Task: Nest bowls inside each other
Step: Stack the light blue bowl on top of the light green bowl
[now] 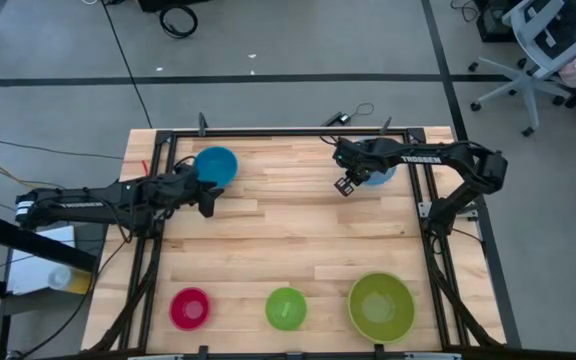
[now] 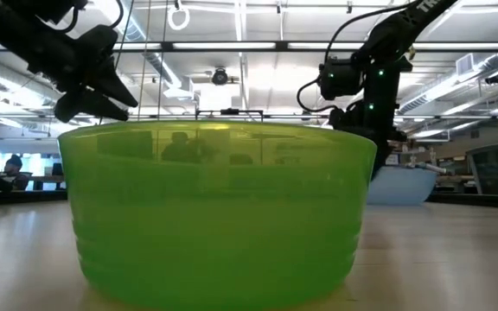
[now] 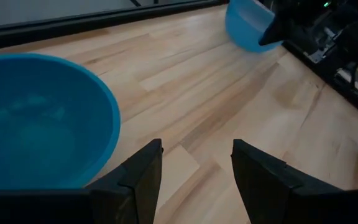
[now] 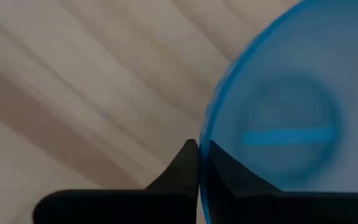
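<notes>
- On the table (image 1: 298, 235), three bowls stand in one row along the near edge: the smallest bowl (image 1: 190, 308) at the left, the middle bowl (image 1: 286, 308) in the centre, the largest bowl (image 1: 381, 305) at the right.
- Two more bowls stand at the far side: one (image 1: 218, 164) far left, one (image 1: 380, 175) far right.
- My left gripper (image 1: 206, 202) is just beside the far-left bowl, on its near side.
- My right gripper (image 1: 345, 186) is at the left rim of the far-right bowl.
- No bowl lies inside another.
</notes>
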`<state>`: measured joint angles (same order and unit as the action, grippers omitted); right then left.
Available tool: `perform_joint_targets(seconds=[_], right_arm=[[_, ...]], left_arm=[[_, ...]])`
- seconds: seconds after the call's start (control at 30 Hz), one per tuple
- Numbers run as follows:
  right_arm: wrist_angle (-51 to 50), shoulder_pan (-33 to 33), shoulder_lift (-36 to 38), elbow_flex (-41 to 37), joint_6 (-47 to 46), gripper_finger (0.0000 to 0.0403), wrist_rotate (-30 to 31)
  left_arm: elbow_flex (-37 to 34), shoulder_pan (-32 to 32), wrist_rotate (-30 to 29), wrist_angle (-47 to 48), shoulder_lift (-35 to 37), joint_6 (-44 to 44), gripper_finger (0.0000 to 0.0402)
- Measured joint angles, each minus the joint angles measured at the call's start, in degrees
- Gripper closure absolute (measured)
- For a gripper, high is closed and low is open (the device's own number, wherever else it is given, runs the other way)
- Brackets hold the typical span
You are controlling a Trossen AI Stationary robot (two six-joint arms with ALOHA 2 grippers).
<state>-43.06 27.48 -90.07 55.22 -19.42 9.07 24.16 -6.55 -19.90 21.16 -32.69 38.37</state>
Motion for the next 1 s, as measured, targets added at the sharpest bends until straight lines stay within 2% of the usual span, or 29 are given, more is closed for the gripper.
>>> perform_joint_targets(seconds=[0.1,0.37,0.63,0.73,0.83,1.0], right_arm=[[-1.6,-0.9,0.6,0.0,-0.1,0.0378,-0.7],[-1.9,-7.7,6.1,0.0,-2.9,0.0390,-2.8],[-1.7,-17.7,12.1,0.0,-9.2,0.0392,-2.9],[-0.4,-21.8,14.1,0.0,-11.2,0.0392,-3.4],[1.0,-26.3,15.6,0.0,-12.8,0.0392,-4.3],[3.8,-33.9,16.7,0.0,-14.0,0.0392,-4.0]], left_arm=[[0.0,0.0,0.0,-1.3,0.0,0.0,0.0209],[0.0,0.0,0.0,-4.9,0.0,1.2,0.0209],[0.0,0.0,0.1,-7.2,-0.7,12.0,0.0209],[0.0,0.0,2.0,-9.2,-2.3,15.4,0.0209],[0.0,0.6,4.3,-15.0,-4.5,17.8,0.0210],[0.0,3.9,4.6,-28.2,-9.3,15.5,0.0224]])
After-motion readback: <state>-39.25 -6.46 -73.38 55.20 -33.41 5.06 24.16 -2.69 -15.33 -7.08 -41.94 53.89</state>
